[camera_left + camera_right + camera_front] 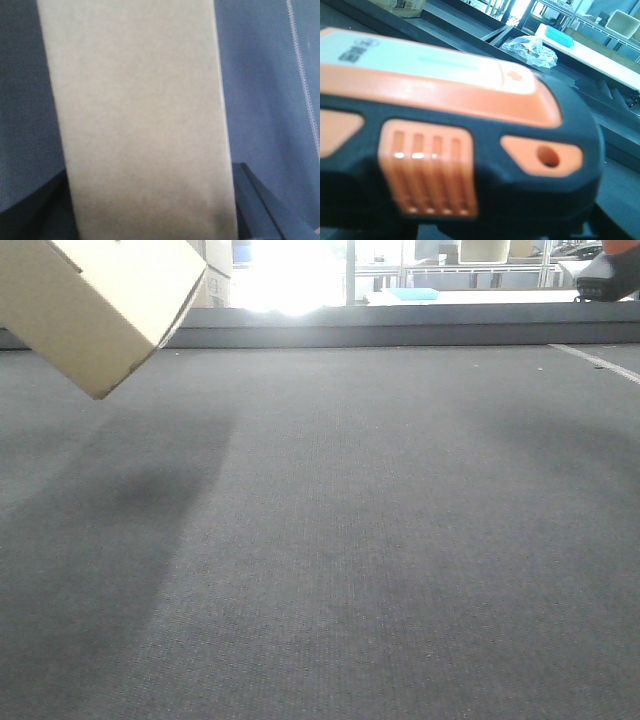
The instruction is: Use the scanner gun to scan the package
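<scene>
At right wrist, scanner gun [470,145]; frontally, package [95,300] aloft.

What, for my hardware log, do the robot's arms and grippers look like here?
Very little shows. In the left wrist view, the left fingers are plain matte black, flat-sided and angular, one on each side of the package. No cables, markings or arm links are visible. Of the right gripper only the dark fingertips can be seen, because the scanner gun fills much of its wrist view.
</scene>
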Tool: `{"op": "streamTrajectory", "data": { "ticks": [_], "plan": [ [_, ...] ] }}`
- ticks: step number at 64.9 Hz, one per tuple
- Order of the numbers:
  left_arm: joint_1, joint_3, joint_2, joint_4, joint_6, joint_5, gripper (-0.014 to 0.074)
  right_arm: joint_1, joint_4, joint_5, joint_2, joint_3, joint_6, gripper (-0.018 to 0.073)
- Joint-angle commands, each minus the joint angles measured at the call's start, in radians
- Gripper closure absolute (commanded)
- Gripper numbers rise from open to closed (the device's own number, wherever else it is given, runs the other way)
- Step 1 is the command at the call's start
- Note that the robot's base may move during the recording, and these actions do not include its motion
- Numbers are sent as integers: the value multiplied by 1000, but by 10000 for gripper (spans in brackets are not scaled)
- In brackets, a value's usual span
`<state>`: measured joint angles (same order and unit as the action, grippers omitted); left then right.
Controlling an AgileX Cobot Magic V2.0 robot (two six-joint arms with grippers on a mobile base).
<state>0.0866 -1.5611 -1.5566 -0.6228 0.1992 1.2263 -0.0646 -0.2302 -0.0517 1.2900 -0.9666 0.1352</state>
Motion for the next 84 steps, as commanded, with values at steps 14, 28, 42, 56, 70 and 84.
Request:
{"op": "streamTrajectory", "data": {
  "ticks": [14, 28, 42, 56, 70, 84],
  "plan": [
    [1, 1, 14, -10, -1, -5, 707, 23, -12, -110, -15, -19, 5, 693],
    [1, 1, 14, 34, -1, -5, 707, 23, -12, -158, 3, -20, 5, 693],
    [1, 1, 14, 74, -1, -5, 707, 26, -12, -166, 8, -20, 5, 693],
    [1, 1, 25, 105, -1, -5, 707, 65, -12, -166, 8, -20, 5, 693],
    [1, 1, 36, 105, -1, -5, 707, 81, -3, -180, 8, -20, 5, 693],
    [-1, 1, 36, 105, -1, -5, 707, 81, 11, -185, 16, -20, 5, 708]
  ]
}}
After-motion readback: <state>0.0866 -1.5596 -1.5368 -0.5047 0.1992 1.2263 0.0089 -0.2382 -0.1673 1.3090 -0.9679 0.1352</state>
